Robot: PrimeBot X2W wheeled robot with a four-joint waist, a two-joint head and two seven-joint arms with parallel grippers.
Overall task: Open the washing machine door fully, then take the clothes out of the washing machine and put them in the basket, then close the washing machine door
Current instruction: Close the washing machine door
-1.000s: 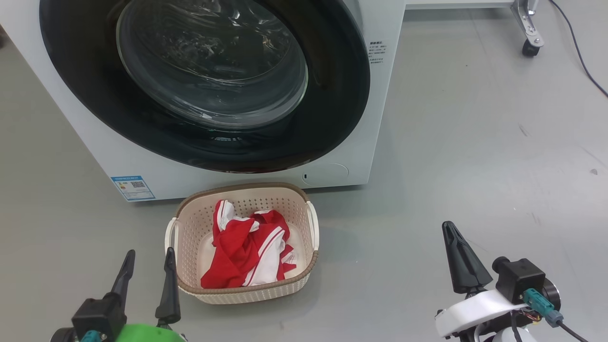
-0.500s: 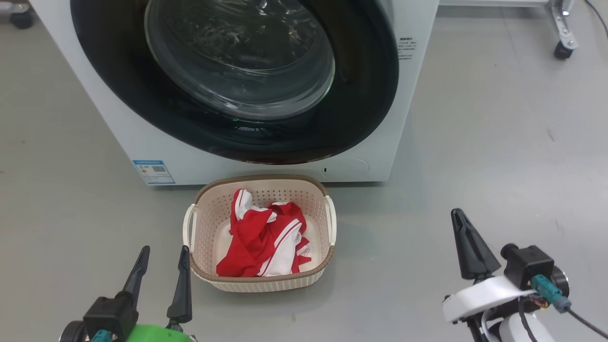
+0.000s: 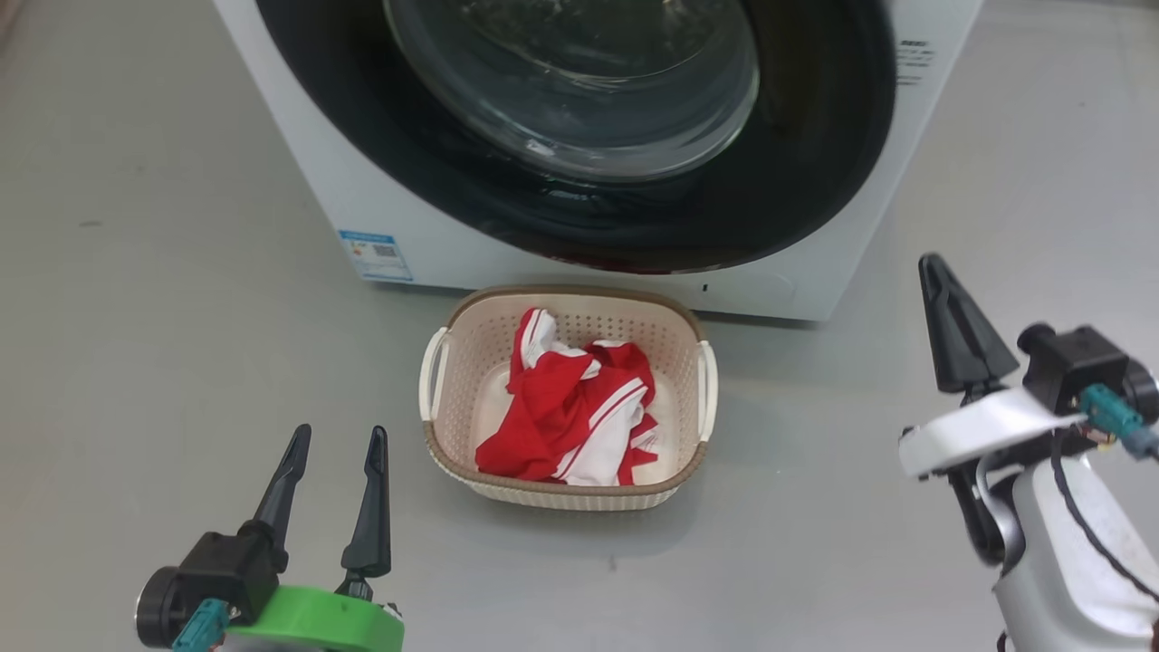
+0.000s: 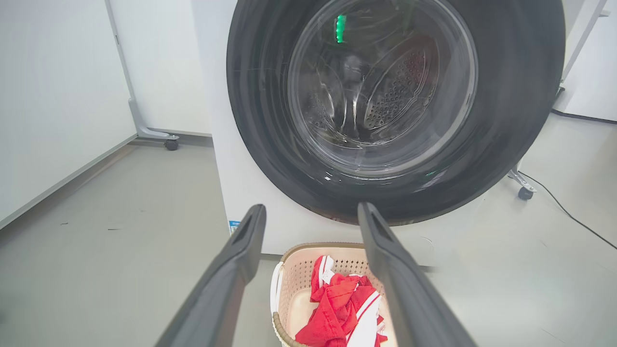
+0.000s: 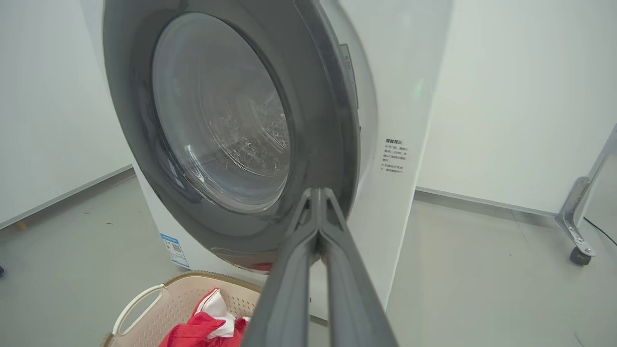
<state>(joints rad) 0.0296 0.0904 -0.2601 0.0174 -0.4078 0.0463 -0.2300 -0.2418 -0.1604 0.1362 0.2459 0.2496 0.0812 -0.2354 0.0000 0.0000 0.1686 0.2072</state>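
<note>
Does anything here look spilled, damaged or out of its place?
Nothing stands out. The clothes lie inside the basket, which stands upright before the washing machine, and its door looks shut.

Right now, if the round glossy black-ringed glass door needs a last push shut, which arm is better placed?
Likely the right: right gripper, fingers shut, sits nearer the black-ringed door; left gripper hangs open farther back beside the cream perforated basket.

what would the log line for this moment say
door: looks shut | clothes: in basket | left hand: open, empty | right hand: shut, empty
</note>
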